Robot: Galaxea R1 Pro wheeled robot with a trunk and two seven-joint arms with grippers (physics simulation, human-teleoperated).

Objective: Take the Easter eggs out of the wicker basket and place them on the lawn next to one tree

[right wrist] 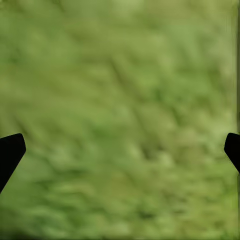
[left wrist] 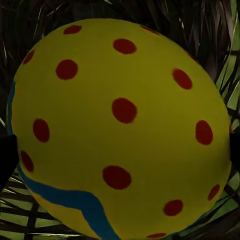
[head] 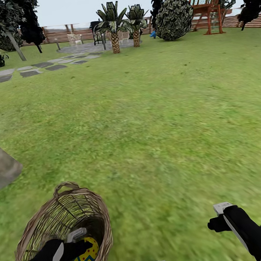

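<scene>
Yellow Easter egg (left wrist: 120, 130) with red dots and a blue zigzag is lying inside the round brown wicker basket (head: 39, 223) on the green lawn (head: 153, 116), partly hidden by the left gripper (head: 79, 243), whose fingers are flanking it; contact is unclear. Right gripper (right wrist: 120, 150) is hanging spread apart over grass.

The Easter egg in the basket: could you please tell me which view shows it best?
The left wrist view: the Easter egg looms close, red dots and blue stripe clear. The head view shows it small inside the wicker basket, partly behind the left claw. The right wrist view shows lawn.
</scene>
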